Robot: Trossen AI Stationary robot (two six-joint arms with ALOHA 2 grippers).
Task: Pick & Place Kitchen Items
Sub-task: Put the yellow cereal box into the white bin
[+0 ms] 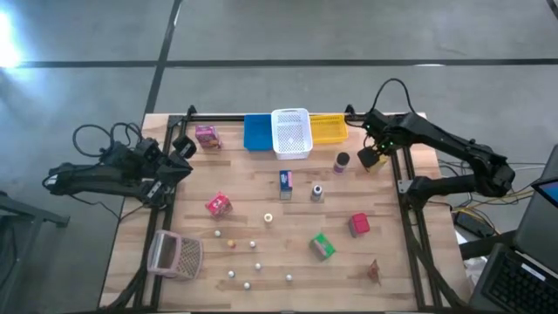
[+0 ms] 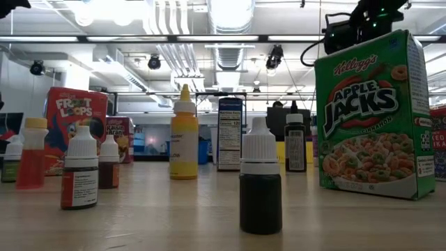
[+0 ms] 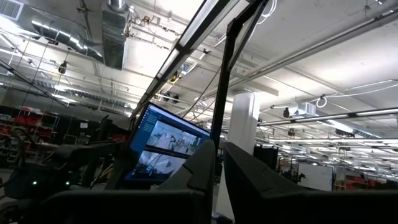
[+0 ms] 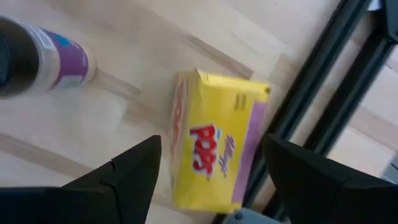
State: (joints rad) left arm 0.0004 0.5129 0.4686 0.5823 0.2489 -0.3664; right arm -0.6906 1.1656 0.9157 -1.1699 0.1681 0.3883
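Note:
My right gripper (image 4: pixel 211 146) is open and points down over a yellow and pink box (image 4: pixel 217 124). The box lies flat near the table's right edge, and the fingers hover above it without touching. The high view shows the right gripper (image 1: pixel 371 159) and, beside it, a dark jar with a purple label (image 1: pixel 341 160), also in the right wrist view (image 4: pixel 37 56). Spread over the table are a pink box (image 1: pixel 207 135), a blue box (image 1: pixel 285 180), a grey jar (image 1: pixel 317 193), a red box (image 1: pixel 358 224), a green box (image 1: pixel 323 246) and small bottles. My left gripper (image 1: pixel 179 157) is shut and waits at the table's left edge, pointing up.
Blue (image 1: pixel 257 131), white (image 1: pixel 291 133) and yellow (image 1: pixel 329 128) bins stand in a row at the far edge. A pinkish mesh basket (image 1: pixel 177 254) lies at the near left. A dark frame rail (image 4: pixel 323 81) runs close beside the yellow box. Free room lies around the table's middle.

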